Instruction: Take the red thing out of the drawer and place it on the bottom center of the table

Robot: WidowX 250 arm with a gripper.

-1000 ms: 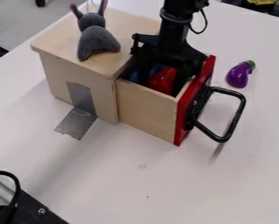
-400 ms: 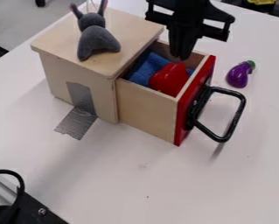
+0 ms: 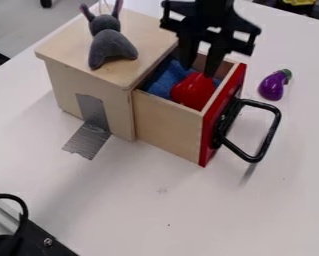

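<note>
Gripper (image 3: 198, 71): upper right of centre, pointing down over the open drawer (image 3: 167, 124). Fingers parted, a clear gap between the tips; nothing held. One fingertip overlaps the top edge of the red toy (image 3: 193, 92) in this view; contact cannot be determined.

Red toy: smooth, rounded, inside the drawer toward its red front panel (image 3: 208, 136), beside a blue cloth (image 3: 165, 82). Drawer extends to the right from the wooden cabinet (image 3: 151, 31); black handle (image 3: 274, 129) on the front panel, right of centre.

Cabinet top, upper left: grey plush animal (image 3: 110, 46), long ears upright. Silver tape (image 3: 91, 111) runs down the cabinet's side and onto the white surface (image 3: 141, 210). Purple toy eggplant (image 3: 272, 87), green cap: on the surface, right part of frame, beyond the handle. Lower left corner: black hardware (image 3: 41, 240) with a curved black cable (image 3: 18, 210).
</note>
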